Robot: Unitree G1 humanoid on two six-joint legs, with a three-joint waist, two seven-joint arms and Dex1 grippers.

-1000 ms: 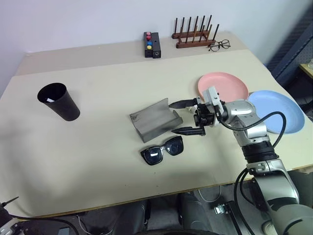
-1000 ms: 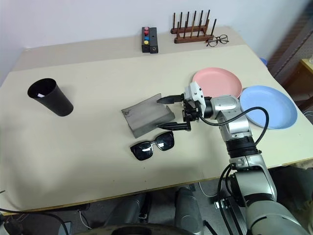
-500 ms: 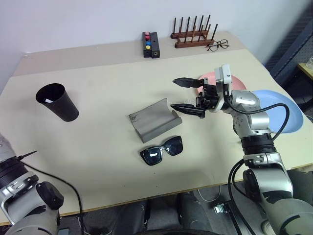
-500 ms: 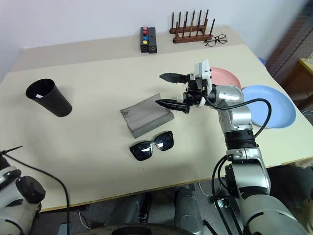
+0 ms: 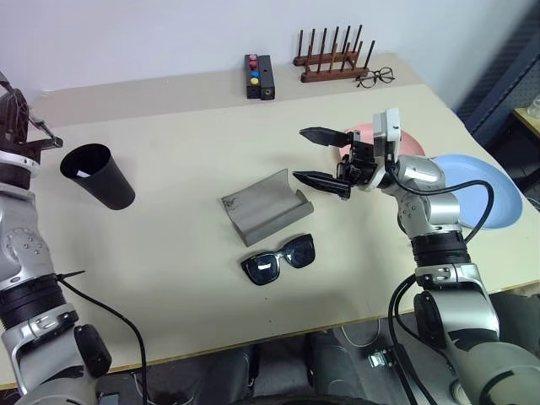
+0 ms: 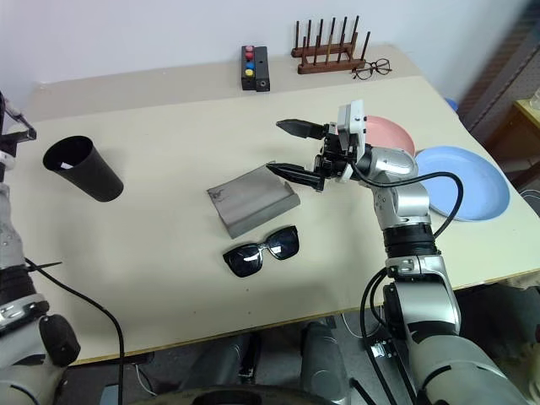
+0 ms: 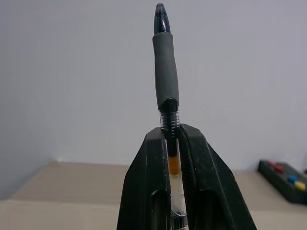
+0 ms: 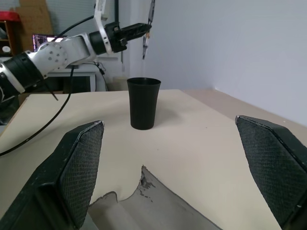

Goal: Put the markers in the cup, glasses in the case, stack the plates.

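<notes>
The left gripper [image 7: 173, 158] is pinched on a pen [image 7: 166, 72], gripped low on its clear barrel, held above and just beside the cup [image 5: 99, 175]. The pen looks light, stiff and slick, so a mid-barrel pinch suits it. The cup seems light and easy to tip. At centre lies the open case [image 5: 266, 207], soft felt, with the sunglasses [image 5: 280, 259] just in front; rigid frames, probably best taken at the bridge. The right gripper [image 5: 325, 159] hangs spread wide and empty above the case. Far right, the pink plate [image 5: 405, 140] and blue plate [image 5: 481, 192] are thin; lift by the rim.
</notes>
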